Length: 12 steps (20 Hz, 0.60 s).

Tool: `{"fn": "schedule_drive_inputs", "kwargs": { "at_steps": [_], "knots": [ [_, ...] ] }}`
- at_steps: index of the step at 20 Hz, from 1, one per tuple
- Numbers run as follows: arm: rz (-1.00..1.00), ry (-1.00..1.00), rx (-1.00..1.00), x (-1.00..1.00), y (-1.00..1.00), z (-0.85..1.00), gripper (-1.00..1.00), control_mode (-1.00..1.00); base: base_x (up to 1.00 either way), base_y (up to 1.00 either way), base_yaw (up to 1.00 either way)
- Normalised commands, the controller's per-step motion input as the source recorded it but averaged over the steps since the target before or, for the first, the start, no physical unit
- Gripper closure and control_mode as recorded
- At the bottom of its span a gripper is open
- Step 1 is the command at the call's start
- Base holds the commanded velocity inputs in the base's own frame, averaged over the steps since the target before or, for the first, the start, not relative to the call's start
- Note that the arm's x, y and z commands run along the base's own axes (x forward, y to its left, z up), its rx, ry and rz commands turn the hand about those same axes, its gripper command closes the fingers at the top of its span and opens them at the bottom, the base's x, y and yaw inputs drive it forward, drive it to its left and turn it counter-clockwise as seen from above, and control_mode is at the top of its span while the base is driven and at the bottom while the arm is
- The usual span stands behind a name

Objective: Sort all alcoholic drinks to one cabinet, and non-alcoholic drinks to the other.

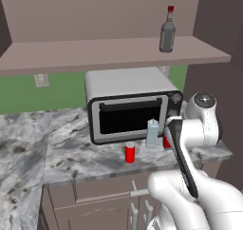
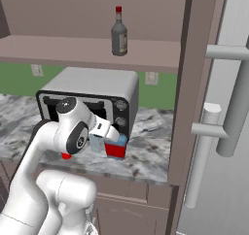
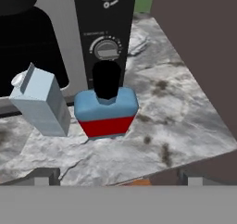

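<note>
We're taking the microwave (image 1: pixel 128 105) as our ref. The grey bottle (image 1: pixel 167 30) is standing upright on the open shelf (image 1: pixel 95 53) above it, so one alcoholic drink is looking sorted already. Rest is waiting on the counter (image 1: pixel 71 153) in front of the microwave: red can (image 1: pixel 129 153) by its door, pale-blue carton (image 3: pixel 39 102) nearer its control panel, and the squat red bottle (image 3: pixel 106 108) w/ blue top just beside the carton, right under the dial. All three are standing upright, apart from each other.

We're hovering the gripper (image 3: pixel 118 179) near the squat bottle, jaws spread fully wide & holding nothing; fingertips (image 3: pixel 44 177) are showing low in the hand view, short of the bottle.

Our judgement: approx a quarter done. We're lining up on the squat bottle as 2nd alcoholic item; after that the can & carton are needing the other cabinet, which we aren't identifying from here.
</note>
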Motion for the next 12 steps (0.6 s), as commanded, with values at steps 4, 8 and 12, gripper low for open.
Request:
{"fn": "schedule_drive_inputs", "kwargs": {
  "at_steps": [4,8,12],
  "knots": [
    [0.00,0.00,0.00,0.24,-0.16,-0.15,-1.00,-1.00,0.00,0.00,0.00],
    [0.00,0.00,0.00,0.29,-0.11,-0.15,-1.00,-1.00,0.00,0.00,0.00],
    [0.00,0.00,0.00,0.30,0.00,-0.25,-1.00,-1.00,0.00,0.00,0.00]
  ]
}}
